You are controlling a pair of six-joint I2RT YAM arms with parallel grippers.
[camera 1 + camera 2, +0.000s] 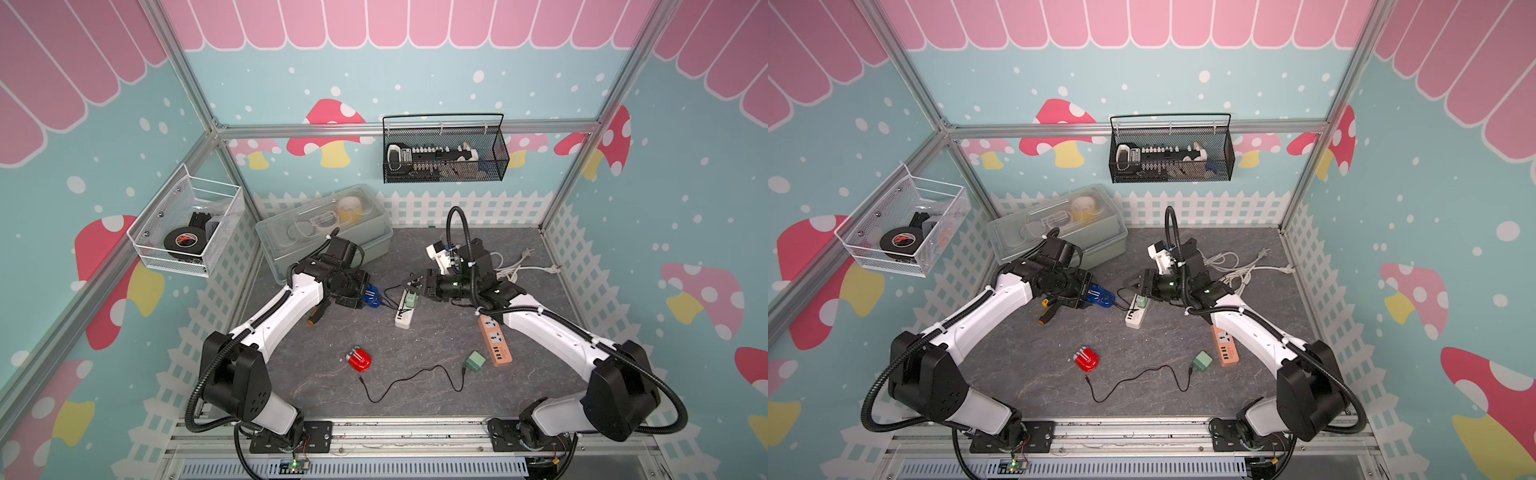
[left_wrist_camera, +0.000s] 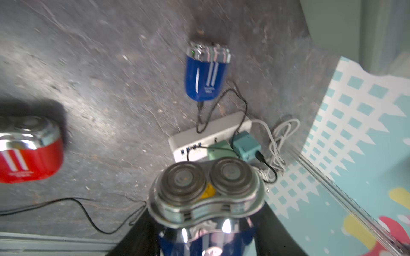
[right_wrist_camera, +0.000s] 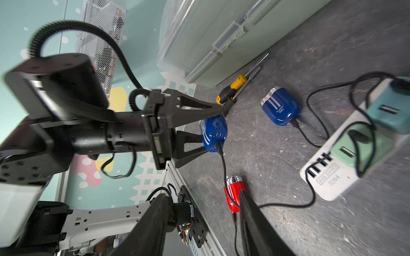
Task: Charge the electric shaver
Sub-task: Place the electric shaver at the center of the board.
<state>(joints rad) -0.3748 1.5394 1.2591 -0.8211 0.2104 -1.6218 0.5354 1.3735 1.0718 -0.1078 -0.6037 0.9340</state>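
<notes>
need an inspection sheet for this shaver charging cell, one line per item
surface: grey mat, no spills seen
job's things: blue shaver in left gripper, cable plugged in; second blue shaver lying plugged in; red shaver unplugged; white power strip with two green adapters
clutter: screwdriver, orange power strip, plastic box
grippers: left shut on blue shaver; right gripper open, empty
cables: loose black cable and spare green adapter near red shaver; white cord bundled behind
surroundings: white wire basket with tape roll; black wire basket
</notes>
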